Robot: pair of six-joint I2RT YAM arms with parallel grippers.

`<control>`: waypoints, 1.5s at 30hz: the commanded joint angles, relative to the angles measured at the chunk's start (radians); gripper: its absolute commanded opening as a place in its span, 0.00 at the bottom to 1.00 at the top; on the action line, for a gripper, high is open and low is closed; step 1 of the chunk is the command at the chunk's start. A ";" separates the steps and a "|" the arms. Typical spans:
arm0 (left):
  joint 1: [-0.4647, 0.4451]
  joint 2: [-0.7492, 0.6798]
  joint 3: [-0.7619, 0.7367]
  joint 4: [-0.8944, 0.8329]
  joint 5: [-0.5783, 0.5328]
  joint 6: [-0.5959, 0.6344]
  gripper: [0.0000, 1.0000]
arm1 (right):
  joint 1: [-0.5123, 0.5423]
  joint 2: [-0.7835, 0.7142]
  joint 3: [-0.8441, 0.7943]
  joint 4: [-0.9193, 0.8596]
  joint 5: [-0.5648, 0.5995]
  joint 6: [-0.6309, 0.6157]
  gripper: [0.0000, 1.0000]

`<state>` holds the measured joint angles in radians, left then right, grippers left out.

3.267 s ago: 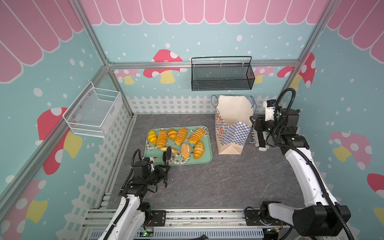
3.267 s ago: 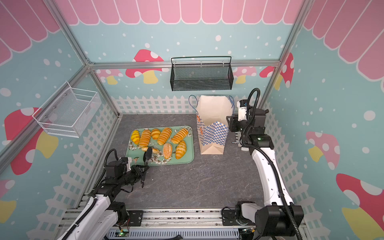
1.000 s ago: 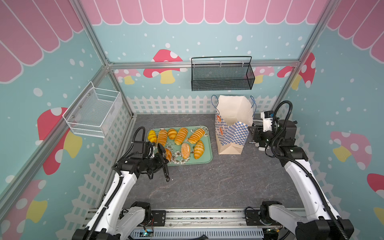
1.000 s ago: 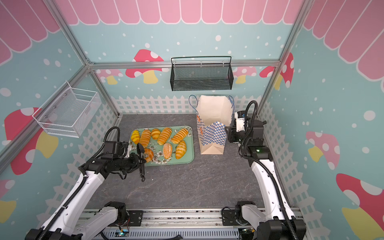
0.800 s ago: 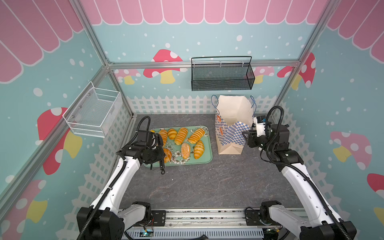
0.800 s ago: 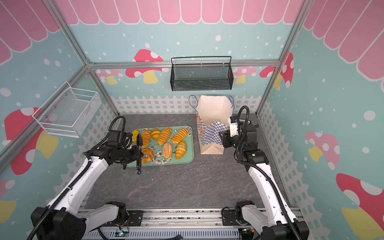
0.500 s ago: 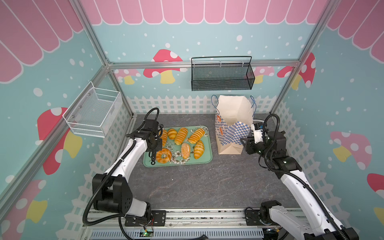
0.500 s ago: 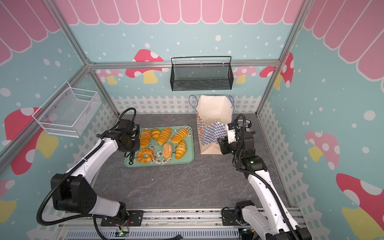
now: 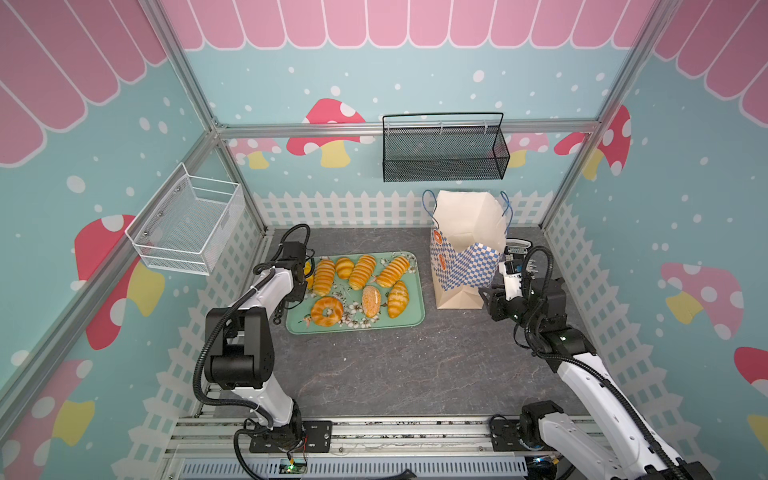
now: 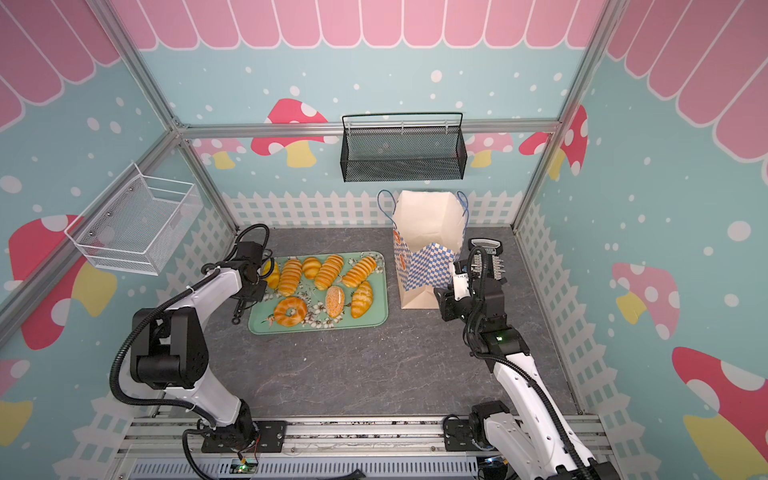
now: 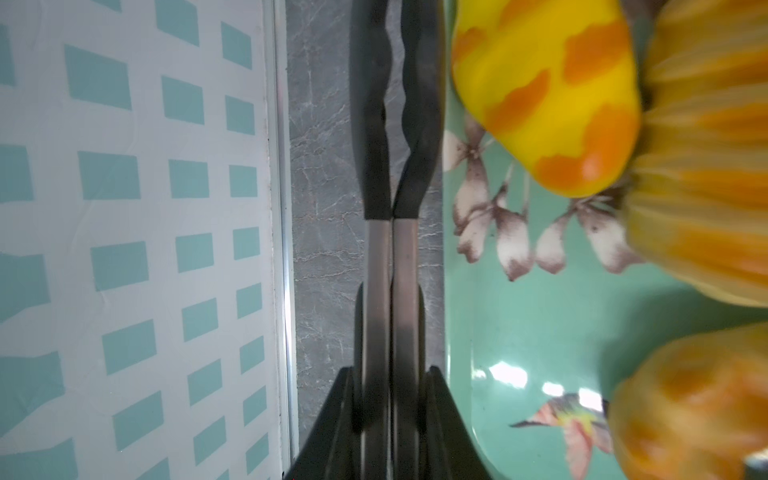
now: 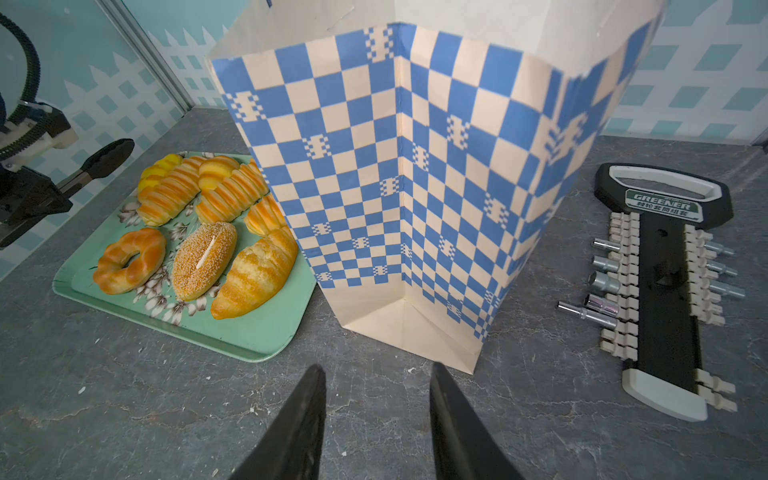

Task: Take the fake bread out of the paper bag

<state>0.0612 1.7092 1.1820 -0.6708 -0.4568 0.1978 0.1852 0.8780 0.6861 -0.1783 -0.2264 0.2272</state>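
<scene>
The job looks nearly done. The bread (image 9: 363,272) lies on the green tray (image 9: 409,318), just beside the paper bag (image 9: 465,270). The bag stands tall and looks empty, though its bottom is hidden. The left gripper (image 11: 394,33) is closed on a pair of tongs, beside the tray. The right gripper (image 12: 376,374) has its jaws apart near the bag's foot and holds nothing. Next, I think, comes letting go of the tongs. The bread is golden, ridged and puffy. The bag is thin, folded paper.

table (image 9: 395,365) front: open | paper bag (image 9: 467,232) mouth: unobstructed above | socket rack (image 12: 665,291): just beside bag
</scene>
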 commanded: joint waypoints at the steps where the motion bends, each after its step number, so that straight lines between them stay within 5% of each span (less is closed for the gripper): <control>1: 0.054 0.007 -0.037 0.098 0.011 0.062 0.17 | 0.007 -0.015 -0.015 0.042 0.019 -0.014 0.42; 8: 0.165 0.045 -0.038 0.131 0.160 0.085 0.18 | 0.007 -0.013 -0.029 0.059 0.028 -0.023 0.42; 15: 0.166 0.106 -0.009 0.139 0.221 0.116 0.24 | 0.007 -0.013 -0.030 0.061 0.051 -0.041 0.42; 45: 0.167 0.099 -0.013 0.108 0.200 0.097 0.70 | 0.007 -0.055 0.004 0.019 0.113 -0.066 0.43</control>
<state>0.2321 1.8439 1.1713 -0.5686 -0.2775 0.2848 0.1852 0.8398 0.6666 -0.1463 -0.1253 0.1722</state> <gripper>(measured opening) 0.688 0.434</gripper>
